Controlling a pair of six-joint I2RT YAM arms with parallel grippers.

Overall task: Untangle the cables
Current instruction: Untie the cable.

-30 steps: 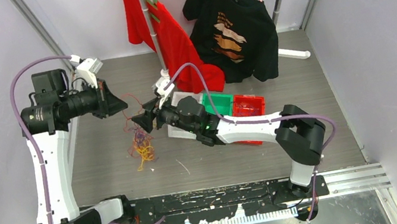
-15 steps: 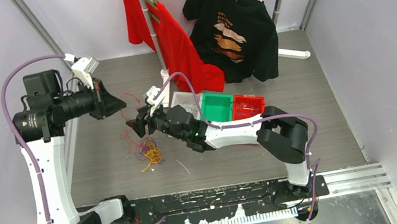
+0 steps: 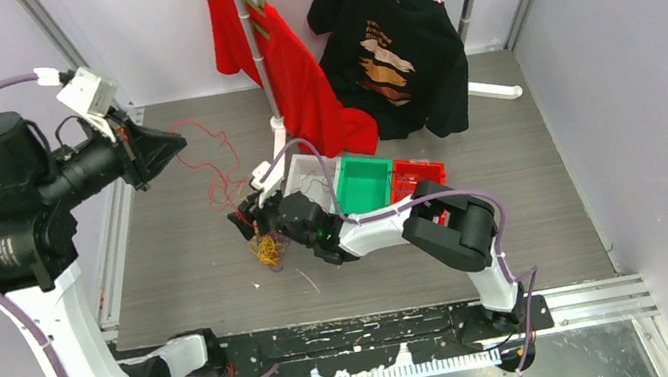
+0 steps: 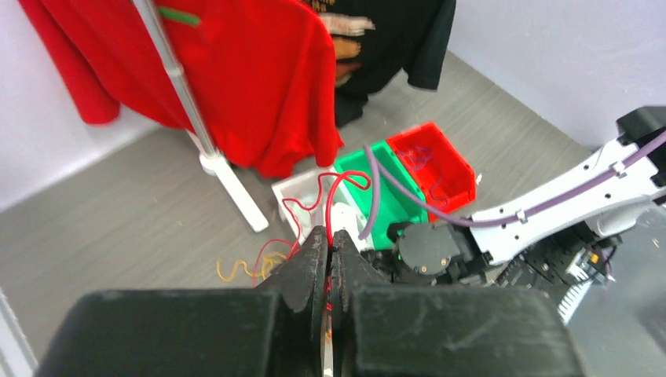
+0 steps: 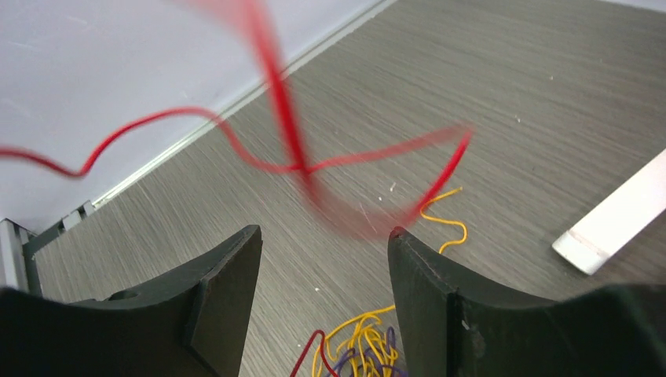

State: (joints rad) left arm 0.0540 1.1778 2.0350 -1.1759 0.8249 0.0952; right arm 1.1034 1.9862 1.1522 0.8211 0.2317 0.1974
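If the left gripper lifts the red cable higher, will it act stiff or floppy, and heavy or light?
Probably floppy: the red cable curls loosely from the shut left gripper. Likely very light, being so thin. It may drag the tangle along, since it seems to run into it.

Your grey wood-grain table [image 3: 537, 217] has the cables [image 3: 268, 250] bunched left of centre. White bin [image 3: 312, 169], green bin [image 3: 364, 182], red bin [image 3: 419, 176] sit in a row beside them; white rack foot [image 3: 497, 91] farther back.
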